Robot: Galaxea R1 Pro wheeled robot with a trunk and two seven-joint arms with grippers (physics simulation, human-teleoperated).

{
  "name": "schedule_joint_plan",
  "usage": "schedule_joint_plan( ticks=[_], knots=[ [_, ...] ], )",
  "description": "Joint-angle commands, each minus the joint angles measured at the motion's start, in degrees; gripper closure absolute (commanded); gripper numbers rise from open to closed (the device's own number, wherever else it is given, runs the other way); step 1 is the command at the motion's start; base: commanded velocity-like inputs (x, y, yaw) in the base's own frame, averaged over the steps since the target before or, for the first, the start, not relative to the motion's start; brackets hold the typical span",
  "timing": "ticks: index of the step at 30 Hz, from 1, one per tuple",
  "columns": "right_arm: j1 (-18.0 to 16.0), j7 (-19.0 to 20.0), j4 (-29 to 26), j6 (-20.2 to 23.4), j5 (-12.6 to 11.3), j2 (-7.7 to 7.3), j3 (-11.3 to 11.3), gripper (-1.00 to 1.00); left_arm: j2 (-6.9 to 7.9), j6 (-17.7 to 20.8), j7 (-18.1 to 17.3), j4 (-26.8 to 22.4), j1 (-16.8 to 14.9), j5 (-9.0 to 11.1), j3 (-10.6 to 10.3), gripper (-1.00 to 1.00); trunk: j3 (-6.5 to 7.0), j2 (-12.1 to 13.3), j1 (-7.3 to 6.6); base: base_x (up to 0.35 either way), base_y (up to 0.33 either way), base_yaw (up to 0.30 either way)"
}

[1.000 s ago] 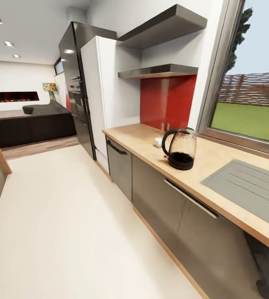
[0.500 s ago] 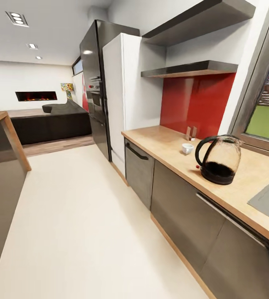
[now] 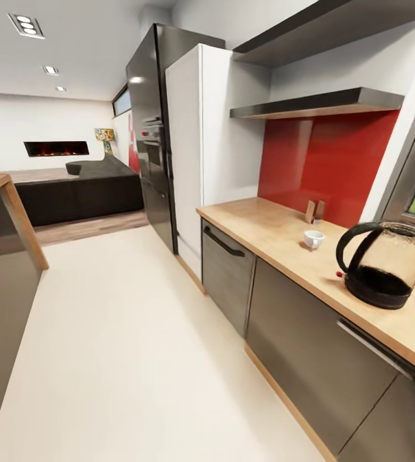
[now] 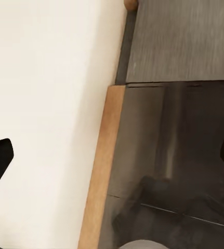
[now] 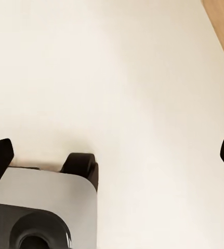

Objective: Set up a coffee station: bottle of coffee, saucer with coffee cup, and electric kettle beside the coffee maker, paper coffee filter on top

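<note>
We stand on the pale kitchen floor, facing along the desk, a light wood-grain worktop over glossy dark grey cabinet fronts. The electric kettle, dark see-through glass on a black base with its black handle turned our way, stands upright near the desk's front edge. Further along, near the red backsplash, sits the coffee cup, small and white, well apart from the kettle. Just behind the cup, two small brown upright pieces stand against the backsplash; we cannot tell what they are. Above, the thin kitchen shelf juts from the wall beneath a thicker dark slab. A tall white cabinet and a black oven tower close off the desk's far end.

In the wrist views, our left hand is spread wide over a dark cabinet front and a wooden edge strip, and our right hand is spread wide over bare floor beside our own grey base. Both hold nothing.
</note>
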Motion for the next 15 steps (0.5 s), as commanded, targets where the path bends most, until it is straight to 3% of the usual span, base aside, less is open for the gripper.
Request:
schedule_joint_plan(
  ticks=[1, 9, 15],
  knots=[
    [-0.09, 0.19, 0.19, -0.41, -0.18, 0.00, 0.11, -1.00, -0.01, 0.48, -0.13, -0.09, 0.03, 0.58, -0.48, -1.00, -0.04, -0.02, 0.03, 0.292, 0.203, 0.000],
    [-0.09, 0.13, 0.20, -1.46, -0.24, 0.04, 0.11, -1.00, -0.01, 0.48, -0.13, -0.12, 0.03, 0.58, -0.48, -1.00, -0.04, -0.02, 0.03, 0.294, 0.195, 0.000],
    [-0.09, 0.09, 0.20, -1.56, -0.25, 0.04, 0.11, -1.00, -0.01, 0.48, -0.13, -0.12, 0.03, 0.58, -0.54, -1.00, -0.04, -0.02, 0.03, 0.318, 0.089, 0.000]
  ],
)
